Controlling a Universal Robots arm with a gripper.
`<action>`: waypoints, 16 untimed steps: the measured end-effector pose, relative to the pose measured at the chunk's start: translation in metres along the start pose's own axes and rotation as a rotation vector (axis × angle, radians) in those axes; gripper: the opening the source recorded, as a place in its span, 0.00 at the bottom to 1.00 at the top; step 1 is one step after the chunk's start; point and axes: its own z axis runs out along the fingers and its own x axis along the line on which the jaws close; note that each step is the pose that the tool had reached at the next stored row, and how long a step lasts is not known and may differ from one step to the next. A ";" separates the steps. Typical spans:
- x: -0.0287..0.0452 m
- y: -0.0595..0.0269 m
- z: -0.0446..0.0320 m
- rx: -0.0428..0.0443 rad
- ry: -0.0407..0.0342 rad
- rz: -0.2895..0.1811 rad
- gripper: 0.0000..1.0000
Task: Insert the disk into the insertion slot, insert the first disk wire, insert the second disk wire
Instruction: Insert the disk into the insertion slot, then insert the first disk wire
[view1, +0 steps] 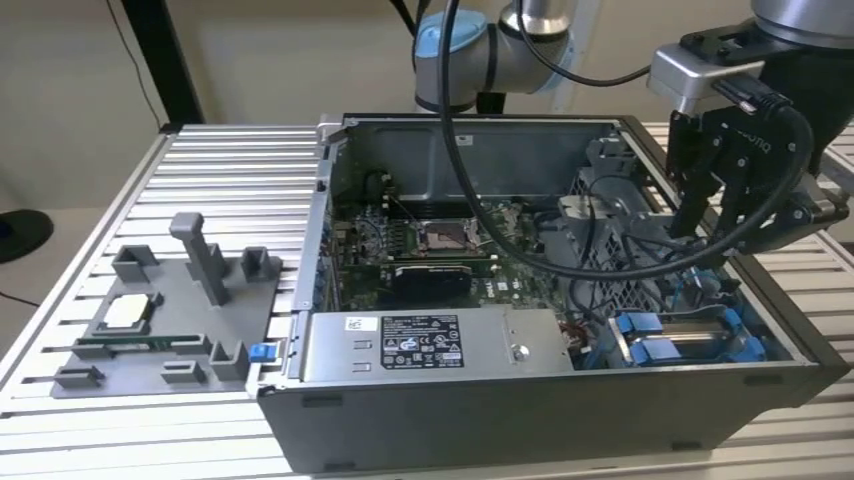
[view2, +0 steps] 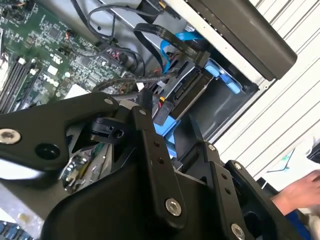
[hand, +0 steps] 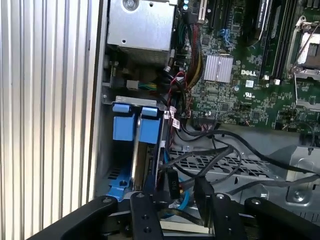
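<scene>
Open computer case (view1: 534, 420) on a slatted counter (view1: 227, 150), the claw (view1: 707, 238) hanging over its corner. Second wrist view — claw fingers (view2: 150, 145) spread, gripping nothing. First wrist view — blue-framed disk (hand: 142, 150) seated on edge just beyond the fingertips, black wires (hand: 260, 150) beside.

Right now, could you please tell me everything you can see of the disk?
The disk looks seated in the insertion slot, in the open computer case's corner on the exterior view's right. Its bright blue plastic carrier wraps a silver metal body. Black wires run right beside it; whether any is plugged in cannot be told. The pincer hangs just above it.
</scene>
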 end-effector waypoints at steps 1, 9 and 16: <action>0.0009 0.0005 -0.0001 0.0018 0.0000 -0.004 1.00; 0.0024 0.0020 -0.0002 0.0035 -0.0026 -0.035 1.00; 0.0024 0.0024 0.0013 0.0048 -0.0089 -0.112 1.00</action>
